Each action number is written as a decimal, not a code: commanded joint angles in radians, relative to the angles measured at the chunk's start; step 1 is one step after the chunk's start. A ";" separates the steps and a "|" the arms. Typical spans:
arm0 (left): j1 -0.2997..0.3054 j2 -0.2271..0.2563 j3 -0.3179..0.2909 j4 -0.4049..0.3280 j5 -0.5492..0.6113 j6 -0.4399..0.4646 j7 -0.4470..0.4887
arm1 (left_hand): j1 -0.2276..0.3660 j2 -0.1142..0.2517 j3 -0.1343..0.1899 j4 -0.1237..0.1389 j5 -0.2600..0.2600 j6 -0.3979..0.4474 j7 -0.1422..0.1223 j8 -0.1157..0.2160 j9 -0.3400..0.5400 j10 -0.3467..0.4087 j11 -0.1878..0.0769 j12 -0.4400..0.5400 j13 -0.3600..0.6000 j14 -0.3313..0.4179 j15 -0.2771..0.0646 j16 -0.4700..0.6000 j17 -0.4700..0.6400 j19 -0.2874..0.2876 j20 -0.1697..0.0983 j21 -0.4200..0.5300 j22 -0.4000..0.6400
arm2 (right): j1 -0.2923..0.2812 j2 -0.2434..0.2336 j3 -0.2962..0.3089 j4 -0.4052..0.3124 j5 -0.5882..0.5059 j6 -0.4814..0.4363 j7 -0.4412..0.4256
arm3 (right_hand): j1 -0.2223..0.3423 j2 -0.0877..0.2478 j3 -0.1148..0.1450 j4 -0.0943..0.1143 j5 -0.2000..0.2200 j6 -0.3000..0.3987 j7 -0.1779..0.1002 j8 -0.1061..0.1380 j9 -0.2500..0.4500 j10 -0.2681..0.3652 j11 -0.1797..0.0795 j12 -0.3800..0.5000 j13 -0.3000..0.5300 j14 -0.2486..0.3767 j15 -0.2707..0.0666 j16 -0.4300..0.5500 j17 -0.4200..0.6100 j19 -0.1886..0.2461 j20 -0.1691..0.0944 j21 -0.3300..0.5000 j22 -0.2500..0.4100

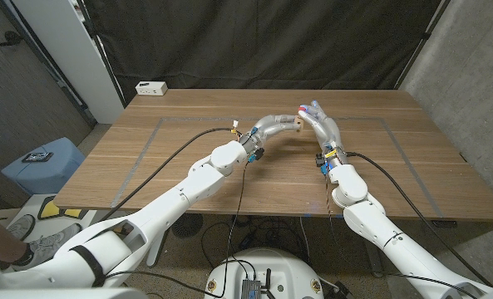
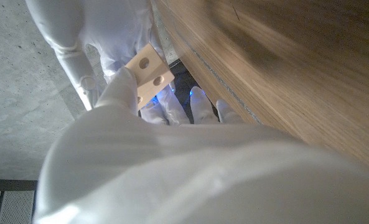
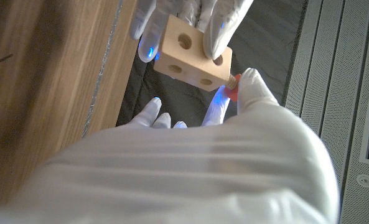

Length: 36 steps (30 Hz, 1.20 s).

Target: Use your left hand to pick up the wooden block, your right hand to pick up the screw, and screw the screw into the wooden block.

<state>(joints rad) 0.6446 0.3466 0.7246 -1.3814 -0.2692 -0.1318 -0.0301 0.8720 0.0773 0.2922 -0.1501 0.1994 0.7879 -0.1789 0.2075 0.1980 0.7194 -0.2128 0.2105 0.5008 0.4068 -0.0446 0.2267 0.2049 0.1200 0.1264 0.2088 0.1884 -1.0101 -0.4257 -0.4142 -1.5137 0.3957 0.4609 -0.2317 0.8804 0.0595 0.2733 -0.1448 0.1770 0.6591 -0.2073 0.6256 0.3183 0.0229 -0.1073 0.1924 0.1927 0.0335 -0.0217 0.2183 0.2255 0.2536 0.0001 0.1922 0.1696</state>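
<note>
The pale wooden block (image 3: 193, 56) with round holes is held up in the air by my left hand (image 1: 281, 124), whose fingers (image 3: 224, 28) wrap its far side. In the left wrist view the wooden block (image 2: 148, 73) pokes out past that hand's back. My right hand (image 1: 319, 119) meets the block from the right and pinches the red-headed screw (image 3: 231, 87), whose threaded tip sits at a hole in the block's end face. In the head view the wooden block (image 1: 298, 124) shows as a small tan patch between the two hands, above the table's middle.
The wooden table (image 1: 188, 166) has a faint grey taped rectangle on it. A white power strip (image 1: 152, 87) lies at the far left corner. A black curtain hangs behind. A blue bin (image 1: 42, 162) stands on the floor at the left.
</note>
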 commanded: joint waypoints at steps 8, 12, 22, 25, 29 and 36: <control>-0.002 -0.003 0.002 0.000 0.002 0.000 -0.001 | -0.003 0.007 0.007 0.001 0.005 0.006 0.000 0.006 0.002 -0.004 -0.002 0.006 0.001 0.006 -0.055 0.003 0.001 0.002 0.007 0.007 0.002 | -0.002 -0.002 0.003 0.010 0.006 0.019 0.015 | -0.006 0.001 -0.004 0.000 0.005 0.011 -0.002 0.010 0.002 -0.005 -0.001 0.003 0.002 -0.004 0.001 0.005 0.002 0.001 -0.004 0.005 0.004; -0.002 -0.003 0.003 0.000 0.002 0.002 -0.001 | -0.002 0.007 0.007 0.000 0.005 0.007 -0.001 0.006 0.002 -0.004 -0.002 0.006 0.001 0.006 -0.056 0.003 0.000 0.002 0.006 0.007 0.002 | -0.003 -0.002 0.004 0.011 0.007 0.022 0.016 | -0.006 0.001 -0.004 0.000 0.005 0.011 -0.002 0.010 0.002 -0.004 0.000 0.003 0.002 -0.004 0.000 0.005 0.002 0.001 -0.004 0.005 0.004; -0.005 -0.005 0.004 0.004 0.001 0.002 -0.005 | -0.003 0.008 0.007 0.001 0.005 0.005 0.001 0.006 0.002 -0.005 -0.001 0.006 0.001 0.007 -0.055 0.003 0.001 0.002 0.008 0.007 0.002 | -0.002 -0.002 0.005 0.019 0.012 0.029 0.025 | -0.007 0.003 -0.004 -0.001 0.006 0.012 -0.003 0.011 0.002 -0.005 -0.002 0.003 0.002 -0.005 0.000 0.004 0.002 0.001 -0.004 0.005 0.004; -0.005 -0.006 0.004 0.005 0.000 0.003 -0.005 | -0.003 0.008 0.007 0.000 0.005 0.005 0.000 0.006 0.002 -0.006 -0.001 0.006 0.001 0.007 -0.056 0.003 0.001 0.002 0.007 0.007 0.002 | -0.001 -0.002 0.004 0.023 0.013 0.032 0.029 | -0.007 0.003 -0.004 -0.001 0.006 0.013 -0.003 0.012 0.002 -0.005 -0.003 0.003 0.002 -0.005 0.000 0.004 0.002 0.001 -0.004 0.005 0.004; -0.007 -0.007 0.004 0.007 -0.001 0.004 -0.006 | -0.003 0.007 0.007 0.001 0.005 0.006 0.000 0.006 0.002 -0.005 -0.001 0.006 0.001 0.006 -0.056 0.003 0.001 0.002 0.007 0.007 0.002 | 0.001 -0.002 0.003 0.028 0.015 0.032 0.032 | -0.007 0.004 -0.004 -0.001 0.006 0.013 -0.003 0.012 0.002 -0.006 -0.003 0.003 0.002 -0.005 0.000 0.004 0.002 0.001 -0.003 0.005 0.004; -0.013 -0.012 0.006 0.019 -0.002 0.000 -0.012 | -0.003 0.008 0.008 0.001 0.005 0.005 0.001 0.006 0.002 -0.006 -0.001 0.006 0.001 0.007 -0.055 0.003 0.001 0.002 0.008 0.007 0.002 | 0.005 0.001 0.003 0.039 0.019 0.039 0.039 | -0.006 0.004 -0.004 -0.002 0.006 0.012 -0.003 0.012 0.001 -0.008 -0.005 0.003 0.002 -0.006 -0.001 0.004 0.001 0.002 -0.002 0.005 0.004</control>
<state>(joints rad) 0.6385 0.3406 0.7284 -1.3755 -0.2682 -0.1300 -0.0357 0.8689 0.0804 0.2936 -0.1488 0.1983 0.7845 -0.1797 0.2043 0.1977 0.7194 -0.2128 0.2105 0.5008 0.4068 -0.0447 0.2266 0.2050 0.1200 0.1265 0.2088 0.1884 -1.0106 -0.4276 -0.4104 -1.4886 0.4090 0.4907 -0.2035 0.8806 0.0594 0.2705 -0.1476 0.1770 0.6645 -0.2128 0.6333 0.3183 0.0230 -0.1072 0.1924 0.1928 0.0335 -0.0216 0.2183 0.2253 0.2536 0.0001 0.1922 0.1696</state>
